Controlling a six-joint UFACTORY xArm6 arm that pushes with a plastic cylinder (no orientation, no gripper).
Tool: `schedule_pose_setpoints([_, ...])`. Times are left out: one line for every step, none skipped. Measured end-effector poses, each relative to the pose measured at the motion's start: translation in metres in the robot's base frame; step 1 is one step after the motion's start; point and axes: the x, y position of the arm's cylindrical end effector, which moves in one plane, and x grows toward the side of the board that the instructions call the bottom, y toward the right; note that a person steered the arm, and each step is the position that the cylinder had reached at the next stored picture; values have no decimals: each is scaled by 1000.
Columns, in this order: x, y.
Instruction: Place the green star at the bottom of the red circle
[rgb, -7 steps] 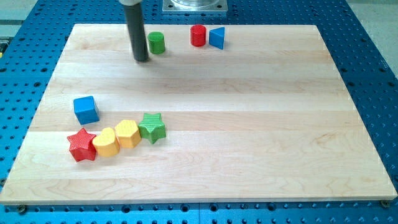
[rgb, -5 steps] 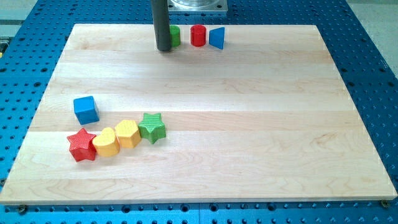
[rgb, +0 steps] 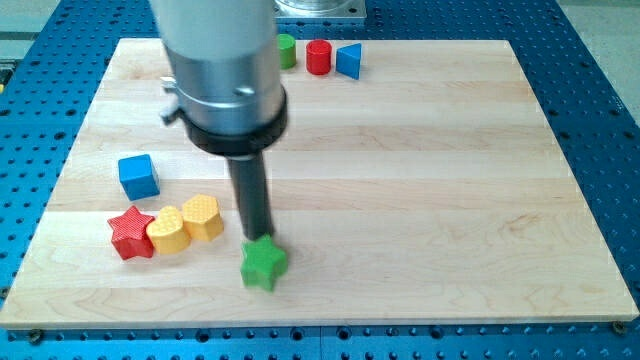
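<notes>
The green star (rgb: 264, 265) lies near the view's bottom, left of centre, on the wooden board (rgb: 420, 200). My tip (rgb: 256, 238) touches the star's top edge, just above it. The red circle (rgb: 319, 56), a red cylinder, stands at the view's top, far from the star. The arm's wide grey body (rgb: 220, 70) fills the upper left and hides part of the board behind it.
A green cylinder (rgb: 286, 50) stands left of the red circle and a blue triangle (rgb: 348, 61) right of it. At the left are a blue cube (rgb: 138, 176), a red star (rgb: 131, 233), a yellow heart (rgb: 167, 231) and a yellow hexagon (rgb: 204, 216).
My tip moved from the top, by the green cylinder, down to the green star. The star has slid down and to the right, away from the yellow hexagon. The green cylinder ended up closer to the red circle.
</notes>
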Motion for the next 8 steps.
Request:
schedule_pose_setpoints([-10,52])
schedule_pose_setpoints([38,69])
schedule_pose_setpoints([79,34])
schedule_pose_setpoints([47,-35])
schedule_pose_setpoints([19,-74])
schedule_pose_setpoints([-14,-78])
schedule_pose_setpoints([-60,-77])
schedule_pose_setpoints([-88,-77])
